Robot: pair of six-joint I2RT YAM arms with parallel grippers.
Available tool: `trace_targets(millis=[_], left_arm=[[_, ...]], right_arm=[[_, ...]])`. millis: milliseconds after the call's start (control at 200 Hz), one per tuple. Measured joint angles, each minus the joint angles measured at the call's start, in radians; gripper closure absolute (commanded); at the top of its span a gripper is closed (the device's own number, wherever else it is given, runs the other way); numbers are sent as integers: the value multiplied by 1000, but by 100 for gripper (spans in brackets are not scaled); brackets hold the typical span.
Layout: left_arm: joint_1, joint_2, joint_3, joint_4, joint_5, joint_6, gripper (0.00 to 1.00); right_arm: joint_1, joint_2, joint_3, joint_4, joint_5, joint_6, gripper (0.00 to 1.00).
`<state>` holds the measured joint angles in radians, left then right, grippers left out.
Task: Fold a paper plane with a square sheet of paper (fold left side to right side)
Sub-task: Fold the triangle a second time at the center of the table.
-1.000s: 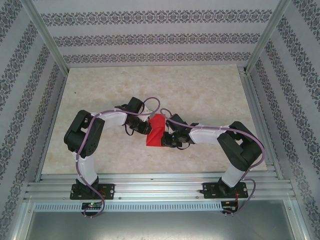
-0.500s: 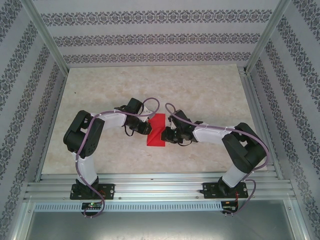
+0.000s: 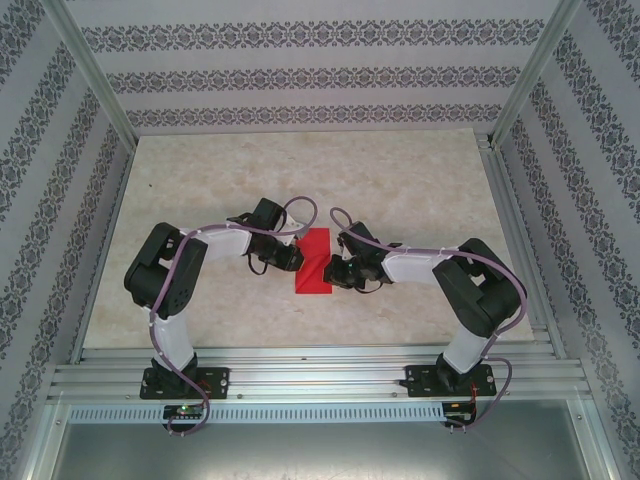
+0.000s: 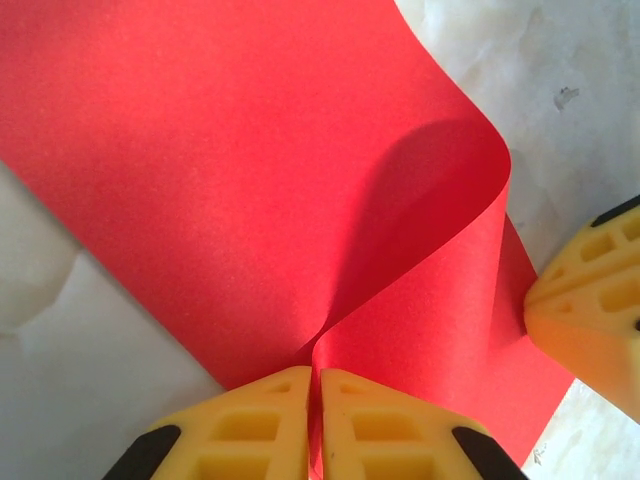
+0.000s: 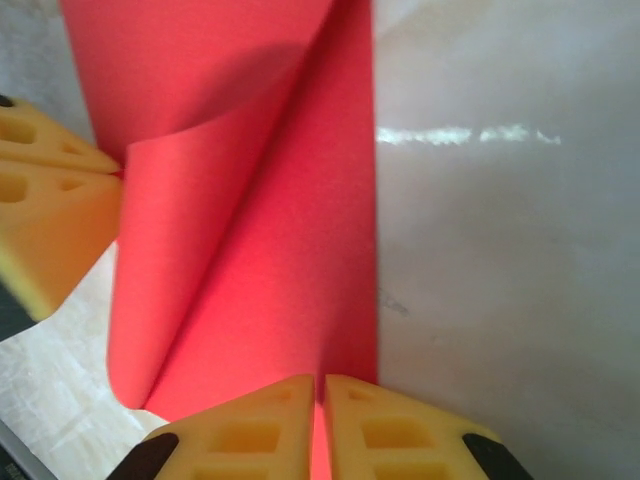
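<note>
The red sheet of paper lies mid-table as a narrow rectangle, doubled over with a rounded, uncreased bend. My left gripper is at its left side, shut on the paper's edge, where the sheet curls over from the pinch. My right gripper is at the right side, shut on the paper's other edge. The looped sheet rises ahead of it. The right fingers show in the left wrist view, and the left fingers in the right wrist view.
The pale marble tabletop spreads around the paper. Patterned walls and metal frame posts close in the sides and back. An aluminium rail carries both arm bases at the near edge.
The paper has gone from a raised, lumpy flap to a flatter narrow rectangle. My right gripper has shifted a little toward the far side. The left gripper has hardly moved.
</note>
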<state>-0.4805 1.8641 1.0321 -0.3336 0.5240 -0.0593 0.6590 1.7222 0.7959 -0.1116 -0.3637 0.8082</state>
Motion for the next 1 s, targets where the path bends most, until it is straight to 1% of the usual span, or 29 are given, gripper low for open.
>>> trace_targets(millis=[345,610,999], left_arm=[[-12,-11,-7,-2,3,-13,87],[-18,-61,-9,-6,3,-21,87],[-18,-53,-14,-10,-17,-21,88]], right_arm=[[0,3,1,0,0,2,88],[0,3,1,-1,0,2,88],[0,3,6,-10,0,2,88]])
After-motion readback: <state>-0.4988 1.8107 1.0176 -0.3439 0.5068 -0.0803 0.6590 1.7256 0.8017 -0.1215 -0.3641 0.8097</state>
